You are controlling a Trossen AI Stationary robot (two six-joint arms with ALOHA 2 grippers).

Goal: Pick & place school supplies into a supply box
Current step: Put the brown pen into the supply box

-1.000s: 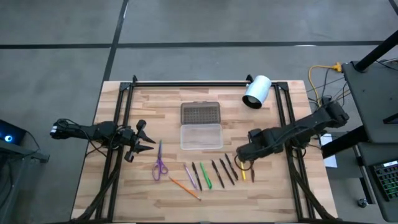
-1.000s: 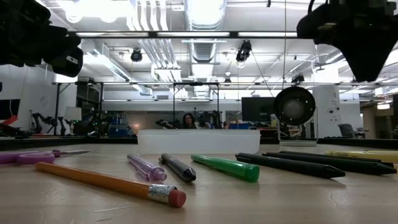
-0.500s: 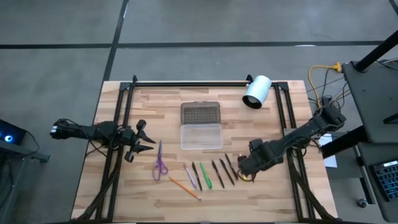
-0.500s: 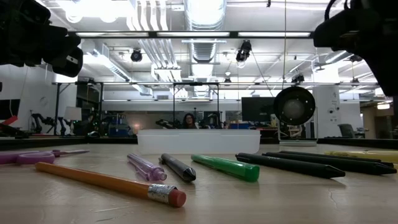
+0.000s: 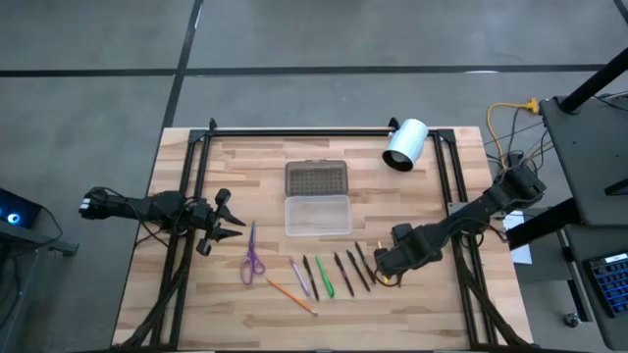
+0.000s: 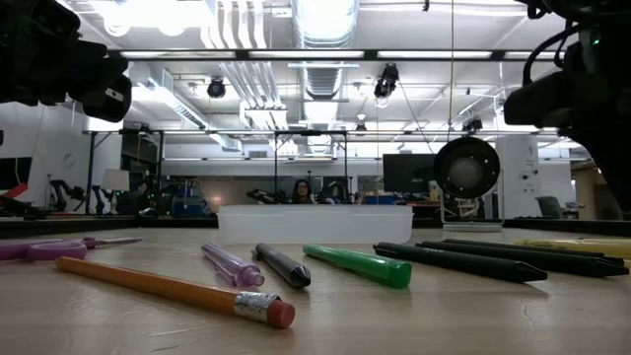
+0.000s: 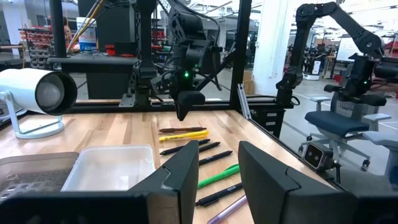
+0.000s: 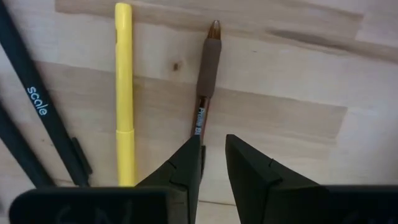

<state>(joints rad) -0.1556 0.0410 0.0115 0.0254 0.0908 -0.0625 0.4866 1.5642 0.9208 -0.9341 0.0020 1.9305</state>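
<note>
1. Hidden or hard to make out: from above, the right gripper [image 5: 385, 272] covers the yellow pen [image 8: 124, 93] and the brown pen [image 8: 207, 74], so only a trace of yellow shows there. In the low view the right arm is a dark mass cut off at the right edge, its fingers out of frame. The far ends of the pens blur together in that view.
2. The right gripper's jaws stand a little apart, straddling the near part of the brown pen; whether they are touching it I cannot tell.
3. The left gripper [image 5: 234, 228] hangs at the left of the tabletop [image 5: 196, 294], its jaws spread and holding nothing.
4. Count, from above and the wrist view: one pair of scissors [image 5: 252, 260], one orange pencil [image 5: 290, 295], one pale purple pen [image 5: 299, 277], one green pen [image 5: 324, 277], four dark pens in the row, one yellow pen, one brown pen. All lie on the tabletop near the box [image 5: 317, 216], none inside it.
5. Materials and shapes: the box is a clear plastic rectangle with rounded corners; its grey, dotted lid [image 5: 316, 178] lies open on the far side. The tabletop is pale wooden strips. The pencil has a metal ferrule and a pink eraser. The brown pen has a ribbed rubber grip. A white cylinder [image 5: 404, 145] rests at the far right.
</note>
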